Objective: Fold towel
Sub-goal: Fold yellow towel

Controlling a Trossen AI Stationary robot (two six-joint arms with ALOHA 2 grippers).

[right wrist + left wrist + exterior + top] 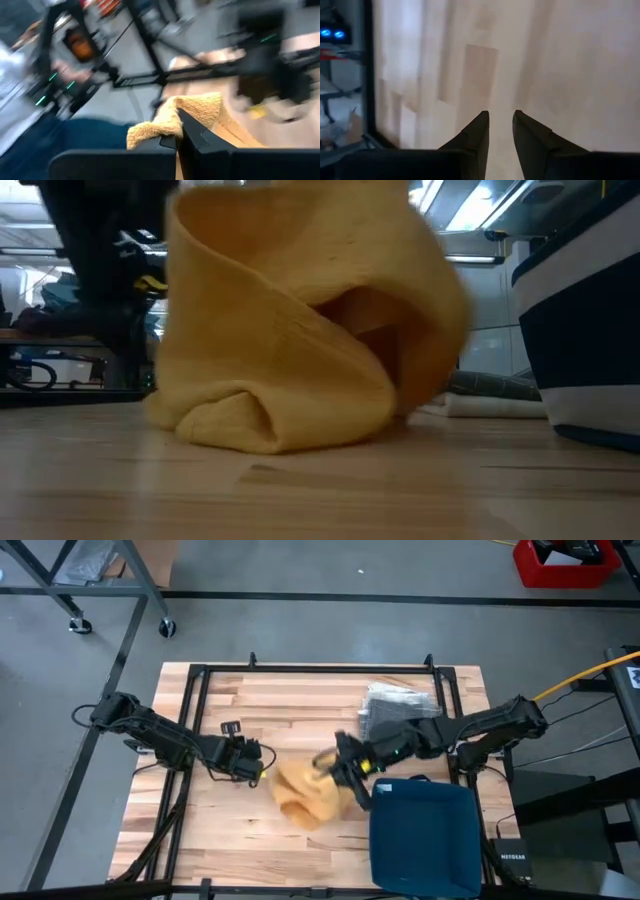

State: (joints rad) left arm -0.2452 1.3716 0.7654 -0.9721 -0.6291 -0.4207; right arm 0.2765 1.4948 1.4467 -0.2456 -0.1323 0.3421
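Two claws at work. Right gripper (pixel 179 131) clamped tight on an edge of the yellow towel (pixel 310 795), holding it up off the wooden table (pixel 300 700); rest of towel bunched in a heap mid-table, just beside the blue bin (pixel 425 835). Left gripper (pixel 500 120) w/ fingers a little apart, nothing between them, over bare wood just left of towel.

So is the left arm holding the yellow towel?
No, the left fingers hold nothing over bare wood; the right fingers pinch the towel.
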